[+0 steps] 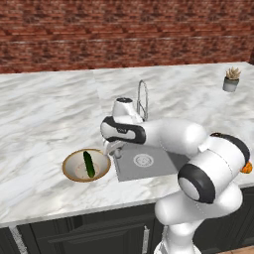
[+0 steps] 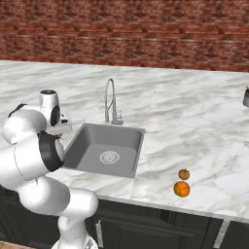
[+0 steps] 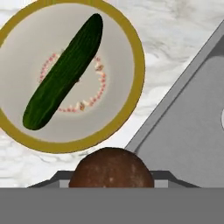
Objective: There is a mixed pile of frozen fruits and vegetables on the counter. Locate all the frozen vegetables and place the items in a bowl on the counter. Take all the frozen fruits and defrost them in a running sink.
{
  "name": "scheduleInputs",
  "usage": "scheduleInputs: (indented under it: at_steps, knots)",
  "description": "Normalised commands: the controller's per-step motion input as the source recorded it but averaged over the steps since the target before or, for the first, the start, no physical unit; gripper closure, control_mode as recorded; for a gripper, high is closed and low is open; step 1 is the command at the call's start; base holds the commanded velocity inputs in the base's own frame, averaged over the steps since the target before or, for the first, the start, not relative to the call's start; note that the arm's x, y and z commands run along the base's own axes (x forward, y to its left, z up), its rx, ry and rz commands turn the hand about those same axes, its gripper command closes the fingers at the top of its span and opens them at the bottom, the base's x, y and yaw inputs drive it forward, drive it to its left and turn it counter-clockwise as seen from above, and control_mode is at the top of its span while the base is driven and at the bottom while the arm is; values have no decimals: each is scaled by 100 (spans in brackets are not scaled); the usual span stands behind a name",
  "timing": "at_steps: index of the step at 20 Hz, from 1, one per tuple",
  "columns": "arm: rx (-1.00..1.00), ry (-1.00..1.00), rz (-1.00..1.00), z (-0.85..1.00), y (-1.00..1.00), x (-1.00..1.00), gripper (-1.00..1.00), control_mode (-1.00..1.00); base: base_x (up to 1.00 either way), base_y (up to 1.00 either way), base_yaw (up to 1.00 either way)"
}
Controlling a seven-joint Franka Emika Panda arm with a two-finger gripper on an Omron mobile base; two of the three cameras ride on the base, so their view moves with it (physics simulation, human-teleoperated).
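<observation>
Nearest the hand camera, a brown-capped mushroom (image 3: 111, 168) fills the bottom centre of the hand view, sitting between the dark tips of the gripper (image 3: 111, 177). The fingers appear clamped on it, though the cap hides most of them, so the grip itself is only partly confirmed.

Left base view, left to right: the bowl (image 1: 86, 165) rests on the white marble counter (image 1: 44, 119), just left of the sink (image 1: 144, 161). A dark green cucumber (image 1: 89, 163) lies inside the bowl, running lengthwise across the cream interior. The gripper (image 1: 113, 149) hangs above the counter between the bowl's right rim and the sink's left edge. The chrome faucet (image 1: 142, 99) stands behind the basin. A small potted plant (image 1: 231, 79) sits at the far right rear of the counter. An orange fruit (image 1: 246, 167) shows partly at the right edge, behind the arm's elbow.

Right base view, left to right: the hand is over the counter at the sink's left edge, the basin (image 2: 104, 151) with its round drain lies centre, and two orange fruits (image 2: 182, 188) sit touching or nearly so on the counter to the right of the sink, near the front edge.

Hand view: the cucumber (image 3: 63, 72) lies diagonally in the bowl (image 3: 138, 74) at upper left; the sink's grey edge (image 3: 179, 87) runs at right.
</observation>
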Motion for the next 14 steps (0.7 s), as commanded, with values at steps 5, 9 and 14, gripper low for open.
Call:
scheduleInputs:
  at_steps: [5, 9, 14]
  knots:
    - [-4, 16, 2, -15, 99, 33, 100, -100, 0, 0, 0]
    - [-4, 4, -11, -21, 53, 11, 100, -100, 0, 0, 0]
    - [1, 4, -7, -55, -6, -15, 100, -100, 0, 0, 0]
